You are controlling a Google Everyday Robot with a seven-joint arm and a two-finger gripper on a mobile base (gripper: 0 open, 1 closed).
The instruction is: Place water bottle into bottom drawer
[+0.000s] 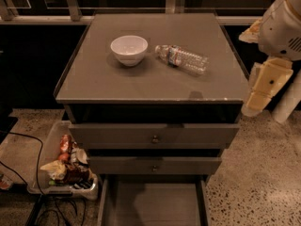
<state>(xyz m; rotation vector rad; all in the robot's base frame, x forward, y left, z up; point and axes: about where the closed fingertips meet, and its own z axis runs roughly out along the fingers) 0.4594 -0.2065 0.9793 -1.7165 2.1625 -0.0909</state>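
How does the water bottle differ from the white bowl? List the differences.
The water bottle lies on its side; the white bowl stands upright. The bottle is clear with a red-and-blue label; the bowl is plain white. Both rest on the cabinet top, apart. The gripper hangs beside the cabinet's right edge, touching neither.

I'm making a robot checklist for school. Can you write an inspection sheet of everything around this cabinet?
Surface: flat grey cabinet top, holding two things.
Job's things: small clear ribbed plastic water bottle lying on its side, right of the bowl; wide grey bottom drawer pulled open.
Clutter: round white bowl, upright; clear plastic bin of snack packets on the floor, left.
Gripper: cream gripper hangs right of the cabinet, apart from the bottle.
Cables: black cables, floor left.
Surroundings: speckled floor.
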